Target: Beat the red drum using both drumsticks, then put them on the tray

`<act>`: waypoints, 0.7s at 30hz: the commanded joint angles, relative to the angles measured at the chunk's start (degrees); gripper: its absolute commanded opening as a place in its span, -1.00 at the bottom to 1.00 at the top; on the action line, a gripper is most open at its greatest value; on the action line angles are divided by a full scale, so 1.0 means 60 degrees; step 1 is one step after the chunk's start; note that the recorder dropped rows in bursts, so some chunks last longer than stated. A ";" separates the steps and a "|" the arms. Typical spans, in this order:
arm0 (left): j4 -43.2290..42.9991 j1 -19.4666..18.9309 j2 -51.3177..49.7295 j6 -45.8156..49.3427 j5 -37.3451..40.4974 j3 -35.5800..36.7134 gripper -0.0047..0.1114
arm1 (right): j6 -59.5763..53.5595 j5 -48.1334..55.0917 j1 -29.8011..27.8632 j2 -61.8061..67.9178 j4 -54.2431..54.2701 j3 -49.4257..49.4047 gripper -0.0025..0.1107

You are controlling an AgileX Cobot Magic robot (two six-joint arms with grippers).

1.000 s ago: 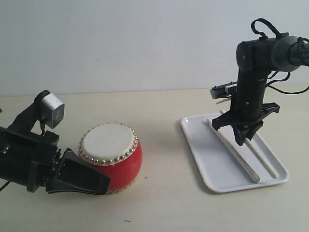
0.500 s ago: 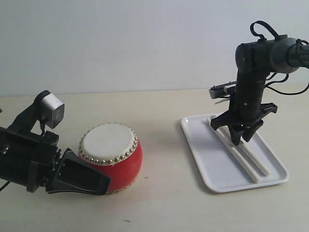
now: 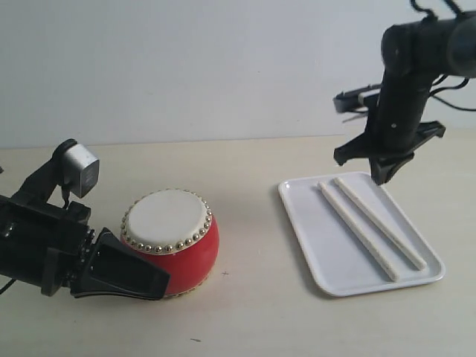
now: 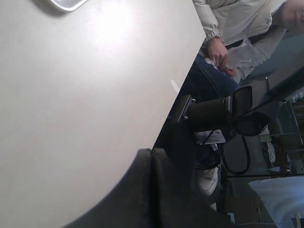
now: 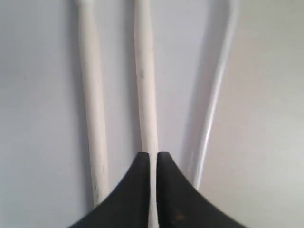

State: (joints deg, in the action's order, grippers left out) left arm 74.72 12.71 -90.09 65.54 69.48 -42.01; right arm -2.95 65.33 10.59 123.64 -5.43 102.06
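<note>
Two slim pale cream wooden drumsticks (image 3: 358,230) lie side by side in flat white plastic tray (image 3: 318,249), right on counter (image 3: 245,320). Right pincer (image 3: 384,177) hangs above tray's far end, closed, empty. Small red barrel drum (image 3: 172,232) sits left; left pincer (image 3: 155,282) just beside it, closed, empty.

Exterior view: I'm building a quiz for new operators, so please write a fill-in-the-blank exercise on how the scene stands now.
1. The number of drumsticks lying on the tray is ____.
2. The right gripper, above the tray, holds ____.
3. The red drum stands with its cream head facing ____.
4. The left gripper, beside the drum, has its jaws ____.
Missing words: two; nothing; up; shut.
</note>
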 commanded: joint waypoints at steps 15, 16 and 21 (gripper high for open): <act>0.0135 -0.0025 0.1939 0.0098 -0.3561 0.0003 -0.92 | -0.0495 -0.5342 -0.0374 -1.2136 0.2302 -1.1085 -0.96; 0.0135 -0.0025 0.2337 0.0098 -0.3857 0.0087 -0.92 | -0.0495 -0.5244 -0.0374 -1.2859 0.2302 -1.1429 -0.96; 0.0135 -0.0025 0.4529 -0.0007 -0.5762 0.0799 -0.92 | -0.1137 -0.5113 -0.0374 -1.5555 0.2302 -1.2284 -0.96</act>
State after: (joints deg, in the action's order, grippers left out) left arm 74.94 12.71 -69.22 65.77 41.07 -39.62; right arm -7.24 35.15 8.43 36.63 8.27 30.27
